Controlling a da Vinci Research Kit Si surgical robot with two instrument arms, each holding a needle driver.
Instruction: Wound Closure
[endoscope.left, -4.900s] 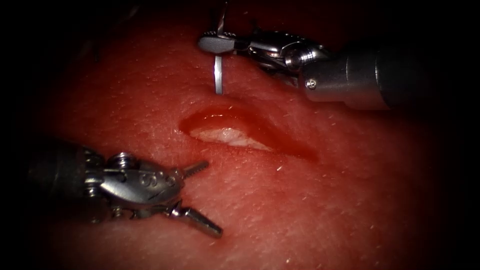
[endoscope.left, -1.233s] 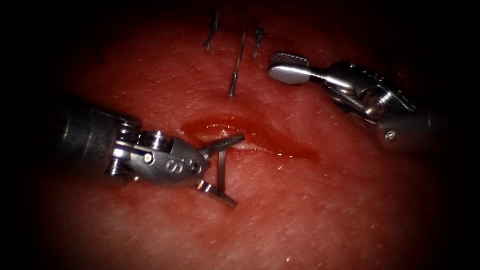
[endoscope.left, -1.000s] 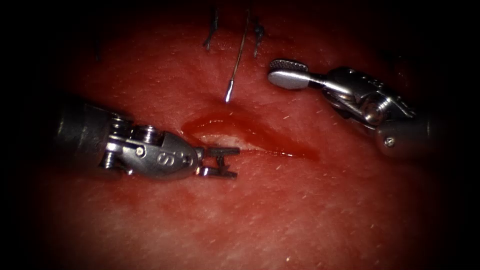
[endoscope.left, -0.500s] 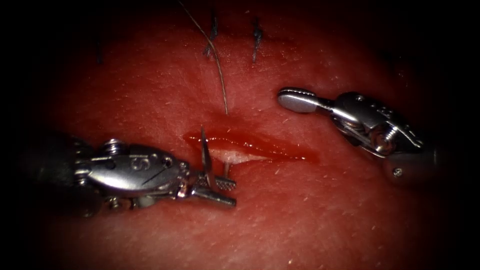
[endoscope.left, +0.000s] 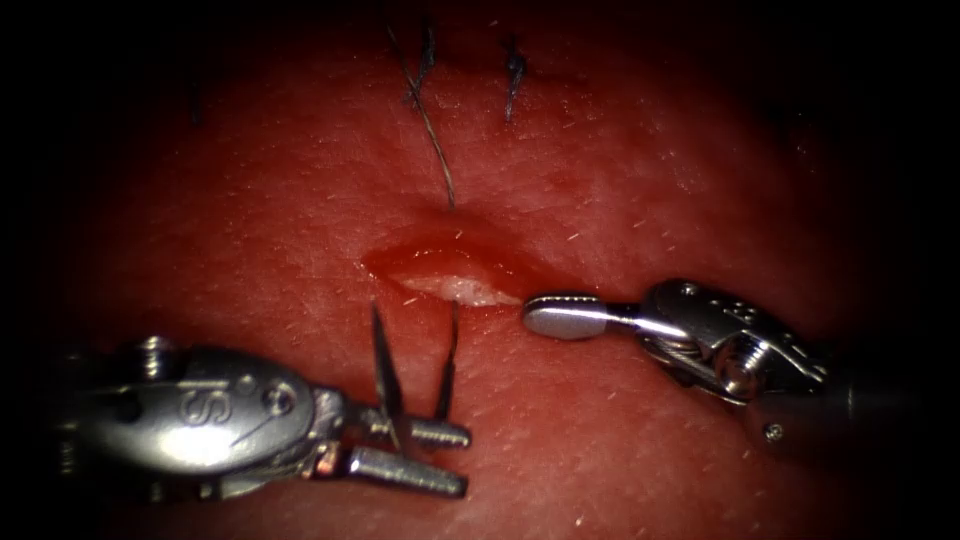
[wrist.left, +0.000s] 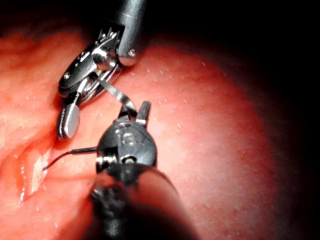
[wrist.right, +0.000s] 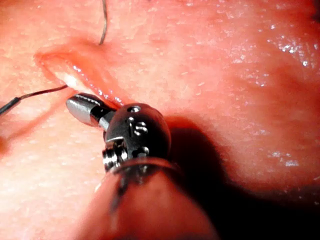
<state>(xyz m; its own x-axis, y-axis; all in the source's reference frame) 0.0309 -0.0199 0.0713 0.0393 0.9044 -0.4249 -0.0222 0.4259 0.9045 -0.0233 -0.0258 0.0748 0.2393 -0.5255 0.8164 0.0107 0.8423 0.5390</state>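
Observation:
My left tool sits below the cut, jaws shut on the curved needle near mid-curve. The needle is out of the tissue, its tip pointing up toward the cut. Thread runs from the needle's tail into the cut's lower lip and leaves the tissue above the cut. My right tool lies at the cut's right end, jaws shut on nothing. The left wrist view shows the needle, the thread and the right tool. The right wrist view shows its own jaws beside the cut.
Red fluid pools in the cut. Dark cut ends of thread from older stitches stand up from the tissue above the cut. Thread crosses the tissue from the cut's lower lip.
The left tool drew the needle out below the cut and moved down and left, pulling thread through. The right tool shut its jaws and came down to the cut's right end.

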